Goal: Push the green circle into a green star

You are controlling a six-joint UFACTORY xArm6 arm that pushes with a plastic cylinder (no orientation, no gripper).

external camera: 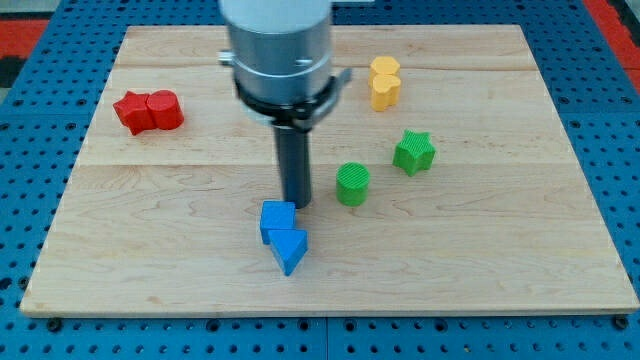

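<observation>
Now my tip (298, 203) rests mid-tabletop (480, 280), touching the blue blocks (282, 234) — no fingers, just a rod. Just right of centre sits the green circle (352, 184), near the green star (414, 152) — apart.

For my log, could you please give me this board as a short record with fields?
tip: my tip just left of the green circle, at the blue blocks' top edge
green circle: board centre, apart from the tip
green star: up and right of the circle, not touching it
blue blocks: two, touching
red blocks: top left, touching
yellow blocks: top, touching
</observation>
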